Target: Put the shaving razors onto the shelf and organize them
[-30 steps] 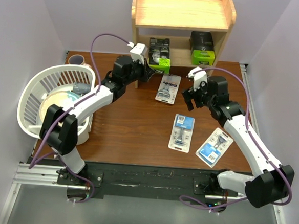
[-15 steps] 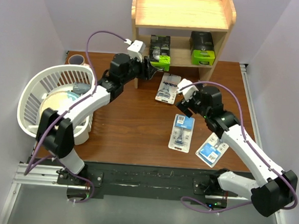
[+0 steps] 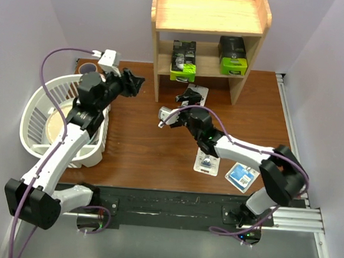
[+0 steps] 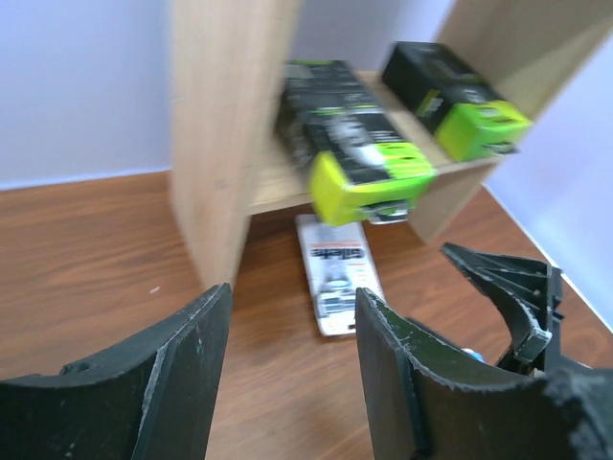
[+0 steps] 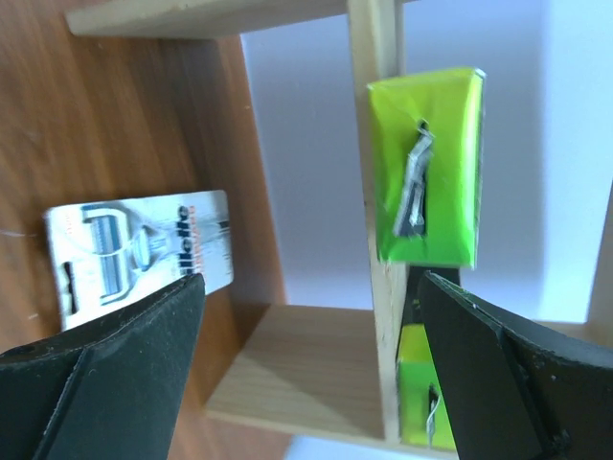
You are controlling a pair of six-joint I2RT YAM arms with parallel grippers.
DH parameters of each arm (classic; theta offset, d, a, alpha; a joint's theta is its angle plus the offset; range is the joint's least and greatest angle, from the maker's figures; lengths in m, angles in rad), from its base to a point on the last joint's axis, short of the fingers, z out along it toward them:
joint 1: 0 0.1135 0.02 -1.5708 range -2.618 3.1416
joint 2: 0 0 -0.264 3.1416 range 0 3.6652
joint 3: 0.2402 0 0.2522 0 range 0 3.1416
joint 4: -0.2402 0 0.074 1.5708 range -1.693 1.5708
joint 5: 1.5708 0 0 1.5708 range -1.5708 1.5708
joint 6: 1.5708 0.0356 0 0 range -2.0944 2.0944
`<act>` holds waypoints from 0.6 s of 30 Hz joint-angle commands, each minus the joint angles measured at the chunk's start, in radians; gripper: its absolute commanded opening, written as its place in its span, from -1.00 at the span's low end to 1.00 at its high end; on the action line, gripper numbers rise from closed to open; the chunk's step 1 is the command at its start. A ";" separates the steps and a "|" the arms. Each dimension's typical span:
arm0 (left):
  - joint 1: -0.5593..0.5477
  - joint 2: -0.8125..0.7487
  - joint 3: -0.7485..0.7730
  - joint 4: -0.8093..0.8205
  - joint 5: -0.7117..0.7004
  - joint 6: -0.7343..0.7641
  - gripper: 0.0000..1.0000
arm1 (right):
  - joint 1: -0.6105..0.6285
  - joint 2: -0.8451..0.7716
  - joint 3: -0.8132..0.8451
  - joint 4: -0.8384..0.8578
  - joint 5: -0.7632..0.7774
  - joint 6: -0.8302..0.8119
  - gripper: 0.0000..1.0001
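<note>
Two black razor boxes with lime-green ends (image 3: pixel 182 62) (image 3: pixel 232 55) lie on the lower tier of the wooden shelf (image 3: pixel 212 15). One white-and-blue razor card (image 3: pixel 201 94) lies on the table just in front of the shelf, with my right gripper (image 3: pixel 189 98) open directly over its near end. Two more cards (image 3: pixel 207 163) (image 3: pixel 241 175) lie nearer the front, the first partly under the right arm. My left gripper (image 3: pixel 135 83) hangs open and empty to the left of the shelf's side panel. In the left wrist view the nearer box (image 4: pixel 359 158) and the card (image 4: pixel 335 273) lie beyond the open gripper (image 4: pixel 287 374). The right wrist view shows the card (image 5: pixel 144 254) and a green box end (image 5: pixel 426 182).
A white plastic basket (image 3: pixel 36 105) holding a round dish stands at the left edge, under the left arm. A small cup (image 3: pixel 87 68) stands behind it. Lilac walls close in the table on three sides. The shelf's upper tier holds nothing.
My left gripper opened and drew back left from the black box on the lower tier. The right arm swung left and forward to the card in front of the shelf.
</note>
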 commanded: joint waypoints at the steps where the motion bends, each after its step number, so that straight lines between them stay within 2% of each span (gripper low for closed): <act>1: 0.089 -0.050 -0.045 -0.007 0.023 -0.043 0.17 | 0.002 0.078 0.096 0.242 0.054 -0.160 0.94; 6: 0.136 -0.099 -0.101 0.021 0.049 -0.064 0.16 | 0.000 0.144 0.138 0.299 0.066 -0.208 0.96; 10: 0.166 -0.114 -0.134 0.042 0.069 -0.097 0.14 | 0.002 0.198 0.144 0.426 0.062 -0.292 0.98; 18: 0.179 -0.108 -0.168 0.103 0.097 -0.135 0.12 | -0.009 0.301 0.243 0.400 0.092 -0.309 0.97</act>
